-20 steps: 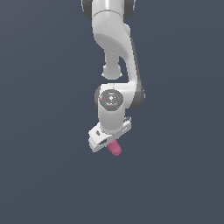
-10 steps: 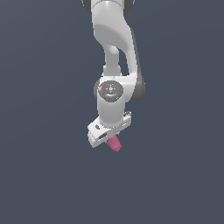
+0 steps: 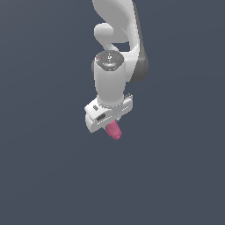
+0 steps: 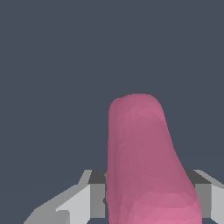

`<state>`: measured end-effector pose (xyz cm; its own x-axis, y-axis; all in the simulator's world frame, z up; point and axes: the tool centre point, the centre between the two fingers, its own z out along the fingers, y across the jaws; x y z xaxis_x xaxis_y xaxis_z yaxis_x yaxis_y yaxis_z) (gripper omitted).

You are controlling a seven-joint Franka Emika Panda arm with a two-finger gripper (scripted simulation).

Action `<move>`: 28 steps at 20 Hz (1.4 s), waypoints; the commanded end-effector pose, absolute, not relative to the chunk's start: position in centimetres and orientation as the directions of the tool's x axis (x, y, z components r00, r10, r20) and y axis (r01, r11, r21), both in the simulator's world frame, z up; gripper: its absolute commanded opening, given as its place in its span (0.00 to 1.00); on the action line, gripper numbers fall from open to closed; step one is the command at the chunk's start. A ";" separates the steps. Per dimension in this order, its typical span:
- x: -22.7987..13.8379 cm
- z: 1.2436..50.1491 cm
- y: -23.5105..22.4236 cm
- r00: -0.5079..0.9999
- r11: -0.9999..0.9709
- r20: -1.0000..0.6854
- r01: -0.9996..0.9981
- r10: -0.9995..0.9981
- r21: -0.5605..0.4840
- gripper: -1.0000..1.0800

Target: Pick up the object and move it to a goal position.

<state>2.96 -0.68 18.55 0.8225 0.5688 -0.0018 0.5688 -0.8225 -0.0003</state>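
The exterior view showed the white arm (image 3: 115, 52) hanging down against a plain dark gray background. Its gripper (image 3: 112, 124) was squeezed on the small pink object (image 3: 114, 130), which stuck out below it. In the wrist view, the pink object (image 4: 142, 162) sat between the two gray fingers (image 4: 89, 199), touching both.

Matt pink object (image 4: 144, 166); smooth white tool (image 3: 108, 125)

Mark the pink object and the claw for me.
pink object (image 4: 144, 162), wrist view, middle of its body.
claw (image 3: 110, 126), exterior view, between its fingertips, where the pink object sticks out.
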 end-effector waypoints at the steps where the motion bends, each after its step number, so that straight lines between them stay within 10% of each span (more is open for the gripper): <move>1: 1.9 21.0 -0.8 0.823 -0.823 -0.001 0.569 0.569 0.001 0.00; 28: -5.1 38.0 -1.7 0.823 -0.823 0.000 0.569 0.569 0.000 0.00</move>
